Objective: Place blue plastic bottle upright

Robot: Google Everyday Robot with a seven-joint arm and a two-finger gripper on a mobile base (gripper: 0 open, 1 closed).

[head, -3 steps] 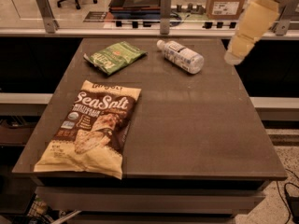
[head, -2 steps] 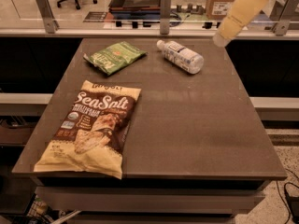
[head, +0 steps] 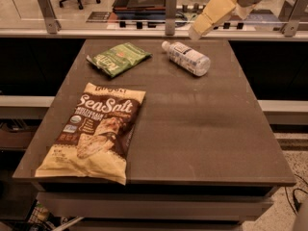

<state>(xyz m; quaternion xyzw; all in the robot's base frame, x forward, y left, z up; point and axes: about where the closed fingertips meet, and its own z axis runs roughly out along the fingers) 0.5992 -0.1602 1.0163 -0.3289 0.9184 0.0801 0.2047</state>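
The blue plastic bottle (head: 186, 57) is small and clear, with a white cap and a pale label. It lies on its side at the far middle of the brown table (head: 192, 129), cap pointing to the far left. My gripper (head: 198, 31) is cream-coloured and comes in from the top right. It hangs above the table's far edge, just behind and a little to the right of the bottle, apart from it.
A green snack bag (head: 118, 58) lies at the far left of the table. A large Sea Salt chip bag (head: 96, 131) lies at the near left. A glass railing with metal posts (head: 170, 6) runs behind the table.
My gripper has moved left and up along the far edge, from the table's far right corner to just behind the bottle. The bottle and both bags have not moved.
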